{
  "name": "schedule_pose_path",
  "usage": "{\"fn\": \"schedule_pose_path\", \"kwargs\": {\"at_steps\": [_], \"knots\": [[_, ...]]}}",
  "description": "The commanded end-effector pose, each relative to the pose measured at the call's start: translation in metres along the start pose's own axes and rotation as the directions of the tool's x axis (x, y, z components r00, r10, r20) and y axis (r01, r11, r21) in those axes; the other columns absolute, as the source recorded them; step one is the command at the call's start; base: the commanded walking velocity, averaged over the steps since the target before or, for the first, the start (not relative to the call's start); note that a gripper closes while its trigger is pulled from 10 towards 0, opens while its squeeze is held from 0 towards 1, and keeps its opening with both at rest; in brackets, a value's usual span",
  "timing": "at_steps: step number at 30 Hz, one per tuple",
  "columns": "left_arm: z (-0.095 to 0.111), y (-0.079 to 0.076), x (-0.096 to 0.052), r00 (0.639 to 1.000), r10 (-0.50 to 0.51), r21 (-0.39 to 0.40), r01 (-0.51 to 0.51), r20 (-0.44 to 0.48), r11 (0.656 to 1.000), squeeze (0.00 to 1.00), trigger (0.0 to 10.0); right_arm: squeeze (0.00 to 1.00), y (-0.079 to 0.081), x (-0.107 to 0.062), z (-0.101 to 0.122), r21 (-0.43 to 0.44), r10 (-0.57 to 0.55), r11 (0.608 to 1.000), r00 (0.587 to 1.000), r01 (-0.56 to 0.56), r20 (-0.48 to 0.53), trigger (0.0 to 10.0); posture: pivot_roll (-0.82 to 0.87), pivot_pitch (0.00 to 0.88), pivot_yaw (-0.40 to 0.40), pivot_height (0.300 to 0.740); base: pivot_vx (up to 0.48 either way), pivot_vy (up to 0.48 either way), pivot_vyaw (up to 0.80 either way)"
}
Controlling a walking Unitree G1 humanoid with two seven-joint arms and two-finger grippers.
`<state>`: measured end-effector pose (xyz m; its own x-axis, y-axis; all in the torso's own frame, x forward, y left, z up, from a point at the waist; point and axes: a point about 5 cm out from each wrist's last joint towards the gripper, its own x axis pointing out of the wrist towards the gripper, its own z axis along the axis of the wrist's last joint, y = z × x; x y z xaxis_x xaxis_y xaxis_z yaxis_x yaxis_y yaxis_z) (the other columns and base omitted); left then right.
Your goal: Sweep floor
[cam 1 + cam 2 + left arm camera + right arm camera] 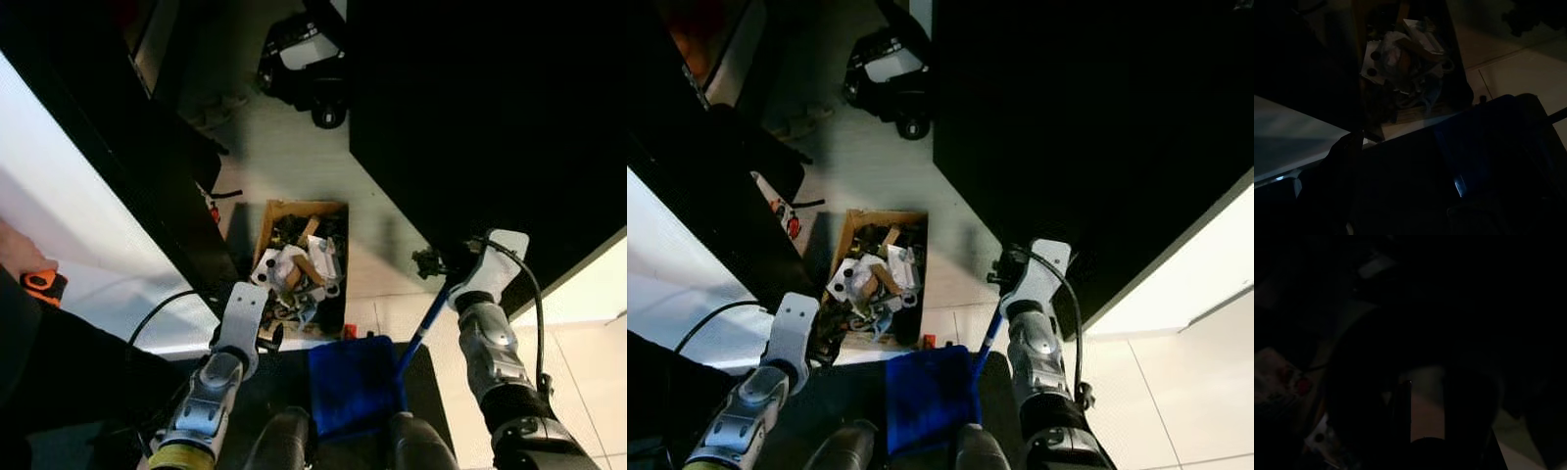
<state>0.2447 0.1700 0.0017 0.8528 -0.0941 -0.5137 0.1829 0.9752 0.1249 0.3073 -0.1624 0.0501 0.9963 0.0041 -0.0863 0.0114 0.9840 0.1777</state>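
Blue, the dustpan point(355, 385) sits low by the robot's body, just this side of the cardboard box point(300, 266) of scraps; its thin blue handle point(427, 321) slants up and away to the right gripper point(438, 264), seemingly closed on it. The left gripper point(263, 338) hovers at the box's near edge; its grip is unclear. Judging by this, gathering is underway; next, lower the pan flat to the floor.
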Motion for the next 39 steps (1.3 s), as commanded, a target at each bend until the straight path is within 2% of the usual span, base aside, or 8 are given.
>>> {"fn": "schedule_pose_path", "kwargs": {"at_steps": [1,10,39], "knots": [[-0.0103,0.0068,-0.0019,0.999,0.028,0.008,-0.027,-0.031,1.000,0.00,10.0,0.00,0.0120,-0.0085,-0.0173,0.051,0.042,0.998,0.997,-0.038,-0.071,10.0,0.02,0.087,0.038,0.740,0.000,0.000,0.00],[-0.0123,0.0101,-0.0019,0.998,0.049,-0.049,-0.050,-0.025,0.998,0.00,10.0,0.00,0.0148,-0.0108,-0.0214,0.061,0.052,0.997,0.995,-0.046,-0.085,10.0,0.02,0.080,0.041,0.740,0.000,0.000,0.00],[-0.0135,0.0120,-0.0025,0.996,0.093,-0.050,-0.094,-0.004,0.994,0.00,10.0,0.00,0.0178,-0.0101,-0.0232,0.061,0.064,0.996,0.992,-0.058,-0.104,10.0,0.03,0.081,0.032,0.740,-0.008,0.000,0.00]]}}
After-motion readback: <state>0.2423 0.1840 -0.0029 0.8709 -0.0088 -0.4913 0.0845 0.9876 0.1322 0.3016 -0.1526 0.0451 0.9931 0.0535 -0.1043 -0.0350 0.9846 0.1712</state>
